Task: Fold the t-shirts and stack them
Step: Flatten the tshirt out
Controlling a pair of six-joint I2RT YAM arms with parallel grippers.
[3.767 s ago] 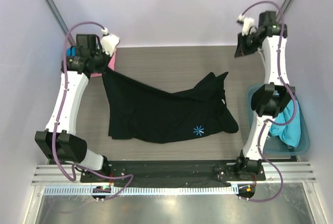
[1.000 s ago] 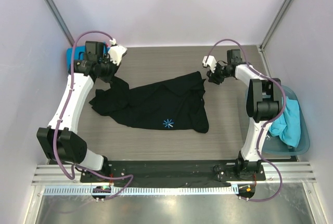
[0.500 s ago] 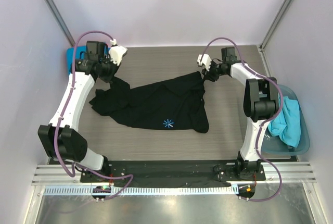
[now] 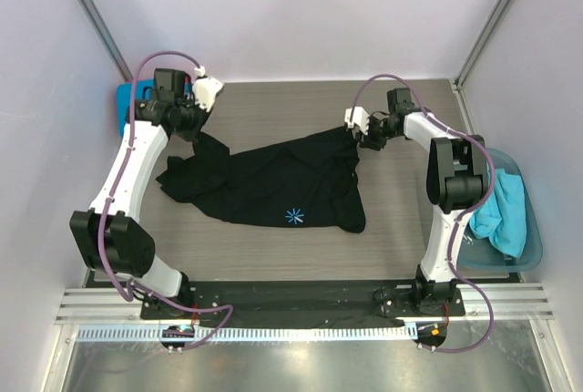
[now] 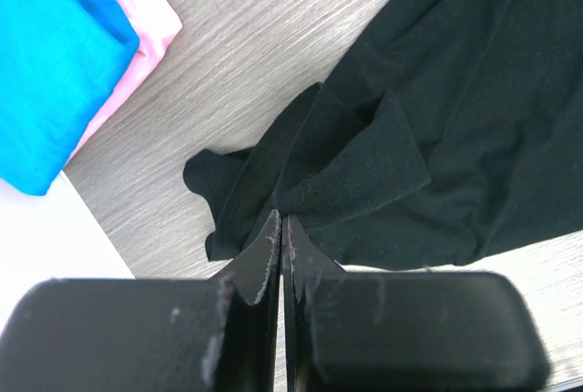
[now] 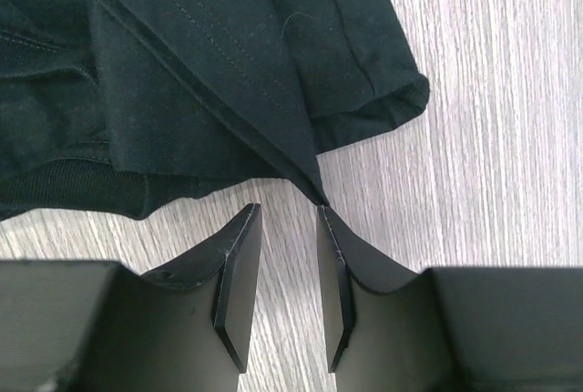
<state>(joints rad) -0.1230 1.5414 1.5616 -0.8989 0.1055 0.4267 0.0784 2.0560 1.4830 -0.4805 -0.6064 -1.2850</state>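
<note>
Lying in the tub (image 4: pixel 536 244) is a turquoise t-shirt (image 4: pixel 506 214).

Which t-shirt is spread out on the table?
The black t-shirt with the starburst. The blue shirt and pink shirt are stacked at the far-left corner; the turquoise shirt is in the tub.
</note>
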